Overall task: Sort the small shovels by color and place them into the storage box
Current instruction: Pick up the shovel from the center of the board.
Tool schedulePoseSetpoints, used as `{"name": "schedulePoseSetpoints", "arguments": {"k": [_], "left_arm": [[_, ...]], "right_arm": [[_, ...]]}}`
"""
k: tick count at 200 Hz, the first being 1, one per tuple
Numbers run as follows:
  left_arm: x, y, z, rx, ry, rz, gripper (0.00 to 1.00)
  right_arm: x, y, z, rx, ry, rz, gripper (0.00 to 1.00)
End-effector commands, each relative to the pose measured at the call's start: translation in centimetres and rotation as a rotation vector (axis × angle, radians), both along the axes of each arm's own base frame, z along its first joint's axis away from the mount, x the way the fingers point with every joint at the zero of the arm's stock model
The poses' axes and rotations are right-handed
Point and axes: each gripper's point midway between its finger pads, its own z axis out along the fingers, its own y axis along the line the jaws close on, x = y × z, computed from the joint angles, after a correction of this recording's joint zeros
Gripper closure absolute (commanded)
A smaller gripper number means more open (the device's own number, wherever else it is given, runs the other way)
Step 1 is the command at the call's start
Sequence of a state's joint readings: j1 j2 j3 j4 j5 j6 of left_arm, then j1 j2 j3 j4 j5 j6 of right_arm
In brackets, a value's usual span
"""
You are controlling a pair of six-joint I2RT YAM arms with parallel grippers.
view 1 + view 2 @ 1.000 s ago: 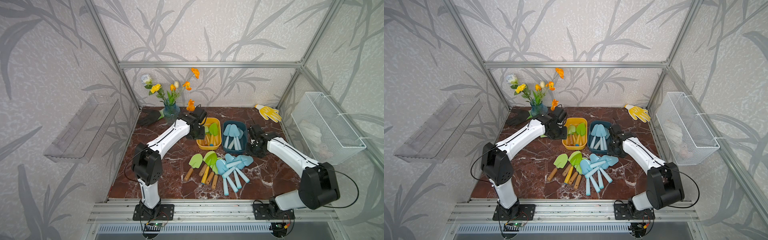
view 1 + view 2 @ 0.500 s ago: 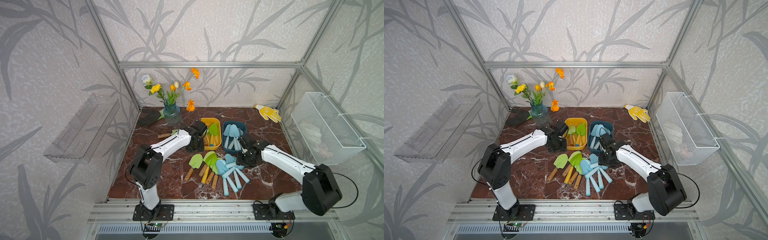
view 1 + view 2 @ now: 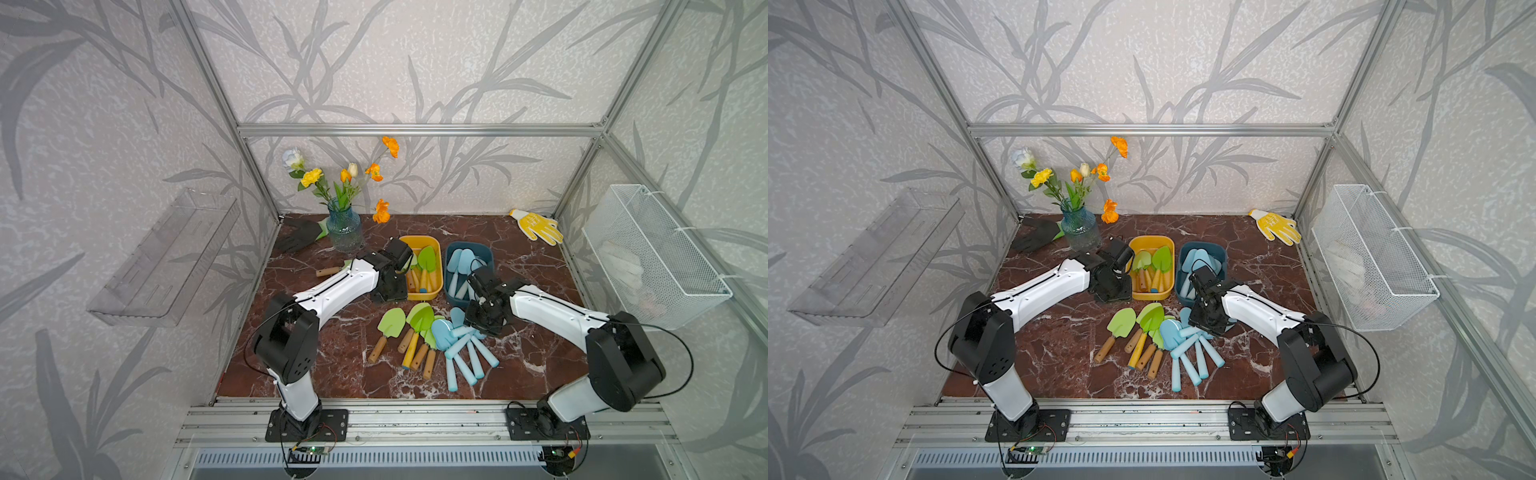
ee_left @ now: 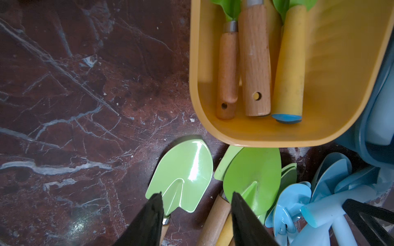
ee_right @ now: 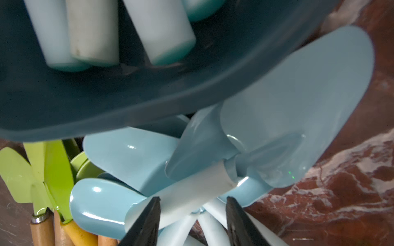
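While both arms reach out over the brown marble table [image 3: 332, 365], all but one of the small shovels lie in three spots. One heap sits on the table in front of the two boxes. In it, the green shovels [image 3: 390, 324] with wooden or yellow handles are on the left arm's side. The light blue shovels [image 3: 442, 334] lie just beside them, touching and partly piled on each other. More green ones lie inside the yellow box [image 3: 417, 239]. More blue ones lie inside the dark blue box [image 3: 478, 248], which stands right next to the yellow one.

The left pincer [image 4: 196, 193] hangs over the green blades in the heap, near the front of the yellow box. Its two black fingers [image 4: 149, 219] are spread apart, and nothing is between them. The right pincer [image 5: 193, 198] is low over the blue heap, by the front of the dark blue box. Its fingers are spread too. A pale blue handle [image 5: 191, 188] lies slanted under the gap. I cannot tell if a finger touches it.

At the back stands a blue glass vase [image 3: 343, 226] with flowers. A black glove [image 3: 301, 237] lies beside it. A yellow glove [image 3: 538, 226] lies in the far corner.
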State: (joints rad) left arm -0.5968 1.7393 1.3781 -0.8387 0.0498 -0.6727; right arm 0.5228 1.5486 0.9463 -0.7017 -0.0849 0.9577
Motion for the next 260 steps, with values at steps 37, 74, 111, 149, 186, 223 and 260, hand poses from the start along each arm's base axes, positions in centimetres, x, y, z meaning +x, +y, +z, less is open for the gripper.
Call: {"name": "schedulePoseSetpoints", "arguments": {"k": [37, 74, 111, 149, 186, 223, 260], "left_arm": [[-0.5, 0.6, 0.7, 0.022, -0.015, -0.006, 0.48], [-0.4, 0.5, 0.5, 0.024, -0.014, -0.011, 0.48], [-0.3, 0.3, 0.3, 0.022, -0.003, -0.013, 0.47], [-0.2, 0.3, 0.3, 0.026, -0.006, -0.016, 0.47], [-0.2, 0.4, 0.3, 0.030, -0.009, -0.015, 0.47], [-0.3, 0.4, 0.2, 0.026, -0.008, -0.015, 0.47], [-0.7, 1.2, 0.3, 0.035, -0.014, -0.008, 0.47]], "right_arm": [[-3.9, -3.2, -2.5, -0.145, 0.145, -0.113, 0.52], [-4.6, -4.4, -2.3, -0.166, 0.121, -0.156, 0.69], [-4.5, -5.4, -0.4, -0.197, 0.063, -0.174, 0.81], [-4.0, -8.4, 3.6, -0.310, -0.053, -0.179, 0.82], [-1.2, -9.6, 8.3, -0.354, -0.241, -0.121, 0.82], [5.1, -6.2, 12.2, -0.255, -0.392, 0.051, 0.82], [10.7, -1.1, 11.8, -0.173, -0.364, 0.255, 0.82]]}}
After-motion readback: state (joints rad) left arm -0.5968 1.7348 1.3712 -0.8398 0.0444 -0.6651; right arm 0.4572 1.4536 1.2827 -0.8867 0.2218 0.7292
